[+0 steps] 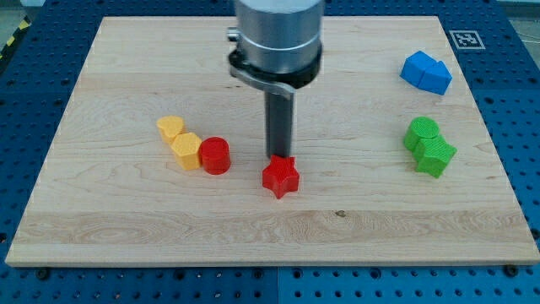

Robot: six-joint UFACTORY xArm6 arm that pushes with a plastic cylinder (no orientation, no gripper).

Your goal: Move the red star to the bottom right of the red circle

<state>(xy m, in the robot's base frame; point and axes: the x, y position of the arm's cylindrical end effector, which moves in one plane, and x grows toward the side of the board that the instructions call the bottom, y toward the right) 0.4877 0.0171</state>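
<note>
The red star lies near the middle of the wooden board. The red circle stands to its left and a little higher in the view, a gap apart. The star sits to the lower right of the circle. My tip comes down just behind the star's upper edge, touching or almost touching it. The rod hangs from the grey arm body at the view's top.
Two yellow blocks sit against the red circle's left side. Two green blocks stand at the view's right. Two blue blocks lie at the upper right. A marker tag is at the board's top right corner.
</note>
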